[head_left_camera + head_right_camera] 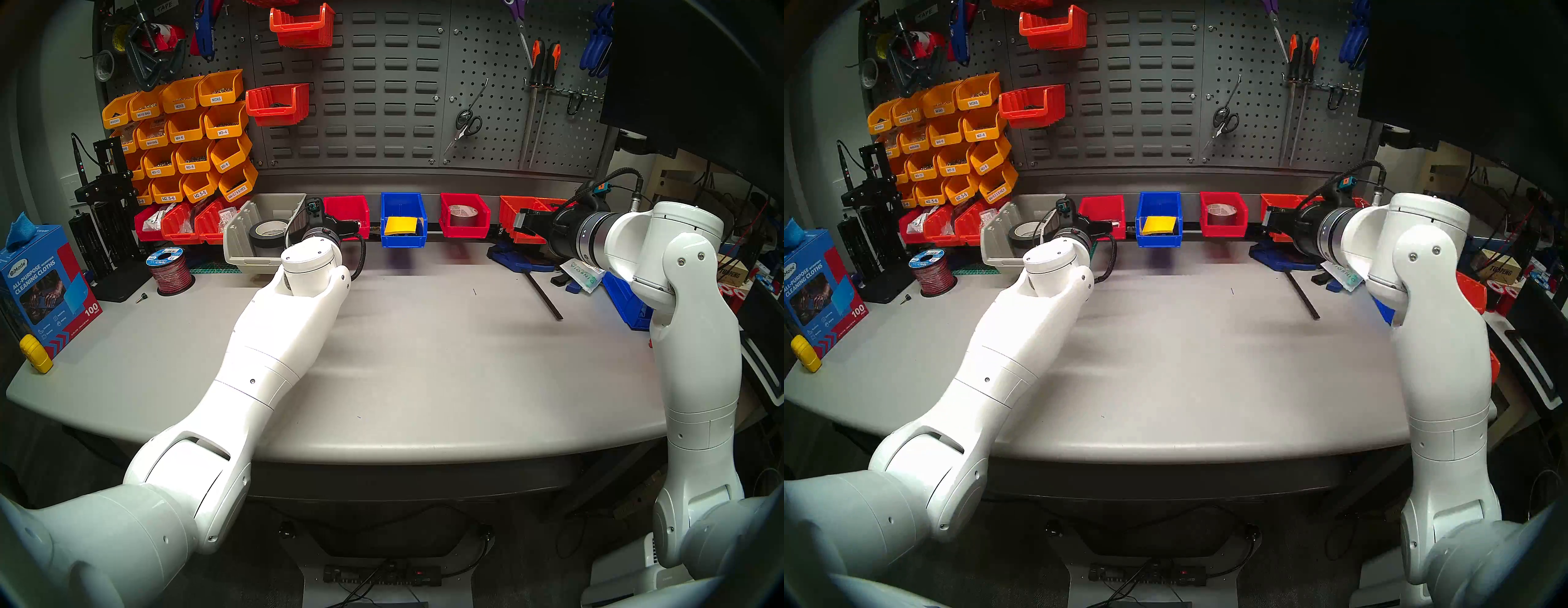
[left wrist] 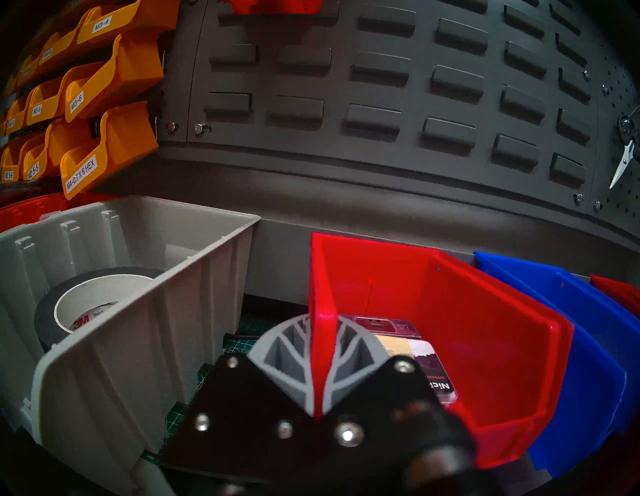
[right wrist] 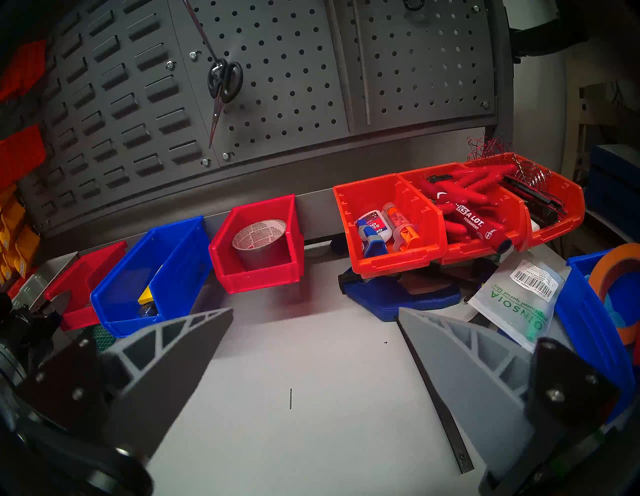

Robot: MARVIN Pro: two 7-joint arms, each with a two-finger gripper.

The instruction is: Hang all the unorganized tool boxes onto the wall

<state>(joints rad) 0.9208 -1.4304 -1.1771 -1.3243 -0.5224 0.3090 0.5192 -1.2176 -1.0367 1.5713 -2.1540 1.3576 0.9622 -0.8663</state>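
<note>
Three tool boxes stand in a row against the plain grey strip at the foot of the wall (image 1: 382, 85), raised off the table with shadows beneath. The left red box (image 1: 345, 212) holds a small packet. My left gripper (image 1: 355, 226) is shut on this box's left side wall; in the left wrist view its fingers (image 2: 349, 360) pinch the red wall (image 2: 320, 332). The blue box (image 1: 403, 218) holds a yellow card. The right red box (image 1: 464, 214) holds a silver tape roll (image 3: 258, 239). My right gripper (image 3: 313, 311) is open and empty, above the table right of the row.
A grey bin (image 1: 254, 242) with black tape sits just left of my left gripper. Orange-red bins (image 1: 519, 210) stand behind my right gripper, over a blue clamp (image 1: 515, 259). A black bar (image 1: 545, 293) and a blue bin (image 3: 588, 329) lie at right. Yellow labelled bins (image 1: 182, 136) hang at left.
</note>
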